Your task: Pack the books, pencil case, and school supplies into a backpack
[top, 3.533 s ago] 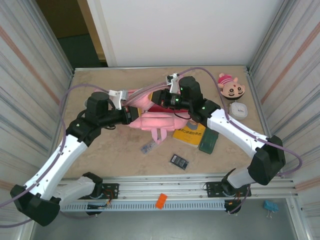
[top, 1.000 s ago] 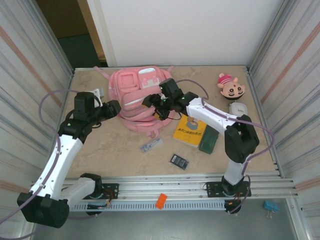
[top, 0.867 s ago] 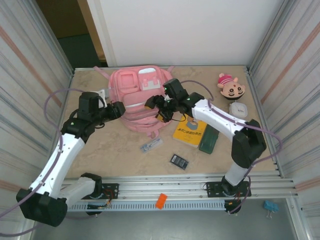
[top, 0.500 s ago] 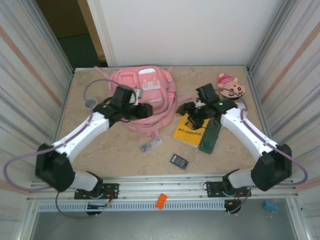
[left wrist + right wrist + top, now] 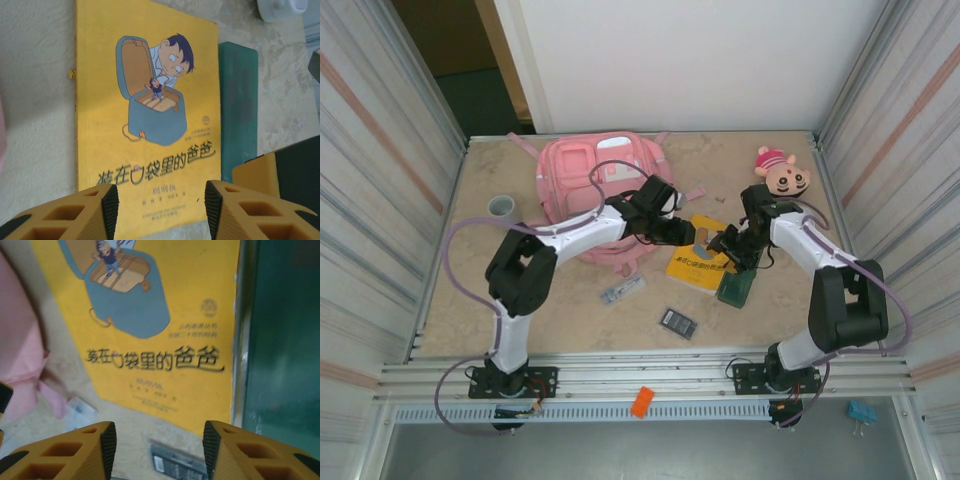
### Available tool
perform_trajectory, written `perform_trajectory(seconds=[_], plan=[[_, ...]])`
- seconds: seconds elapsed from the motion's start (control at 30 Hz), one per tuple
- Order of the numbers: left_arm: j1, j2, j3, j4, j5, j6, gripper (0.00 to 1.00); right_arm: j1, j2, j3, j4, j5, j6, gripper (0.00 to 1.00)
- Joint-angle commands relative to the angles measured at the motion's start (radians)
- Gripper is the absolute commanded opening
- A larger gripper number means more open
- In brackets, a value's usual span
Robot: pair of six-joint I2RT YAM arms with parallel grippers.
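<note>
Just beneath the left gripper (image 5: 157, 206), whose jaws are standing apart and empty, the book (image 5: 147, 105) is lying flat on the table (image 5: 35, 125); thin, light and bendy, it is probably wanting a spine-edge pinch, the right gripper (image 5: 159, 442) hovering spread likewise

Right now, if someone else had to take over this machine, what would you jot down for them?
Left fingers: open, empty, hovering over the yellow book.
Right fingers: open, empty, over the same book, beside the green pencil case.
Book and case lie side by side on the table, right of the pink backpack; the silvery-blue item and calculator lie nearer the front edge.
Done: nothing packed. Left: everything goes into the backpack.
</note>
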State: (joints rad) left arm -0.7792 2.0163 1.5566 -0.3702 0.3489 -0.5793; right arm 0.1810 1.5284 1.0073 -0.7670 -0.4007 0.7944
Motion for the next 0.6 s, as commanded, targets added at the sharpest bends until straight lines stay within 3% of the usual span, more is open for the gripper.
perform_trajectory(seconds=[0.0,0.37,0.57], plan=[[0.004,0.057,0.074,-0.038,0.013,-0.024,0.50,-0.015,0.050,-0.019,0.052,0.031,-0.039,0.45],[0.009,0.189,0.133,-0.130,-0.063,-0.002,0.51,0.002,0.171,-0.047,0.100,0.033,-0.071,0.29],[0.009,0.208,0.113,-0.060,0.059,-0.017,0.45,0.003,0.201,-0.066,0.116,0.028,-0.074,0.19]])
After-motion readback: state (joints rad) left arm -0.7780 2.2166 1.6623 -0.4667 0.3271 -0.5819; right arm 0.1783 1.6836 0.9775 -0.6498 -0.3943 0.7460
